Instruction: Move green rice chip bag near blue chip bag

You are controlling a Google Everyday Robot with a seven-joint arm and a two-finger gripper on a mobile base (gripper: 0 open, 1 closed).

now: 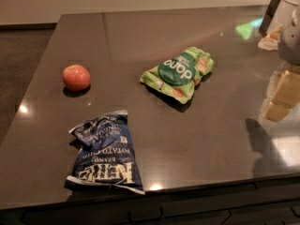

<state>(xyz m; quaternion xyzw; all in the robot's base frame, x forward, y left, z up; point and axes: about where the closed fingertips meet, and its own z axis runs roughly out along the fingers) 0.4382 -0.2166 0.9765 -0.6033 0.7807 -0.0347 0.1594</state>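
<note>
- The worktop (220, 139) is a dark, glossy slab that fills most of the frame, and room lights glint off it in several spots.
- The green rice chip bag (178, 73) lies flat a little right of the frame's centre. It is turned at an angle, and its dark green round logo with white lettering faces up.
- The blue chip bag (107, 153) lies flat in the lower left of the frame, close to the worktop's near edge. Its white block lettering reads upside down from here.
- The two bags are well apart, with bare dark surface between them. The green one sits up and to the right of the blue one.
- A round red-orange fruit (76, 77) that looks like an apple sits in the left-middle of the frame, above the blue bag and level with the green one. It touches neither bag.
- The tool (290, 32) shows as a pale grey-white shape with tan fingers below it, cut off by the right edge of the frame, well clear of both bags. I cannot tell whether it is open or closed, and nothing can be seen in its grasp.
- Just below the tool's grey-white part, at the right edge, are tan blocky shapes (282, 95). They are its fingers.
</note>
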